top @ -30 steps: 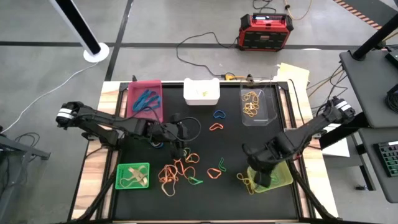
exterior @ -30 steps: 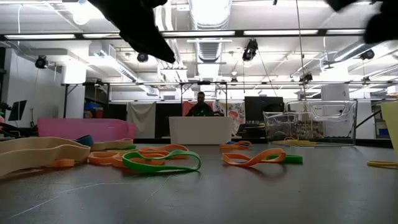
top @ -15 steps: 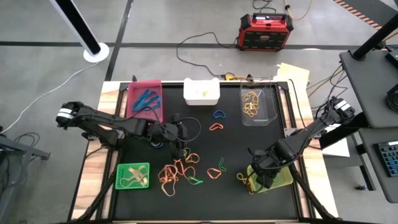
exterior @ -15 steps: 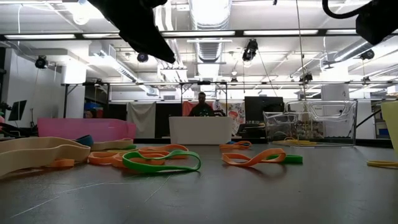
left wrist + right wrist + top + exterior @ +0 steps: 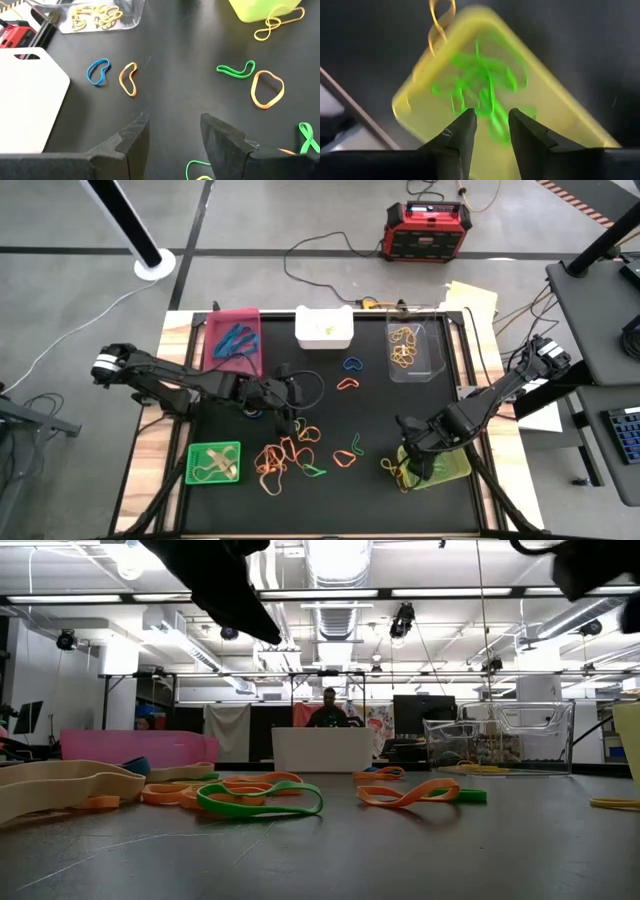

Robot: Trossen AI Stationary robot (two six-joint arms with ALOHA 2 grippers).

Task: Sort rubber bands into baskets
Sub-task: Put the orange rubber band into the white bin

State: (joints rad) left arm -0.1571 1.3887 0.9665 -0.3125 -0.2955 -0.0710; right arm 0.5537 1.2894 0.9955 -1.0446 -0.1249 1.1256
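The black table (image 5: 330, 490) is strewn mid-way with loose rubber bands (image 5: 285, 455). The yellow-green basket (image 5: 445, 465), holding green bands, is seen directly under the right gripper (image 5: 491, 125), fingers parted and empty. The left gripper (image 5: 283, 418), also parted and empty, is held nearer the loose cluster just beside it.

loose rubber bands (image 5: 285, 455) mid-table, five baskets (image 5: 214, 463) around

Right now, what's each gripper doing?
Left gripper: open, empty, above the mat.
Right gripper: open, empty, over the yellow-green basket.
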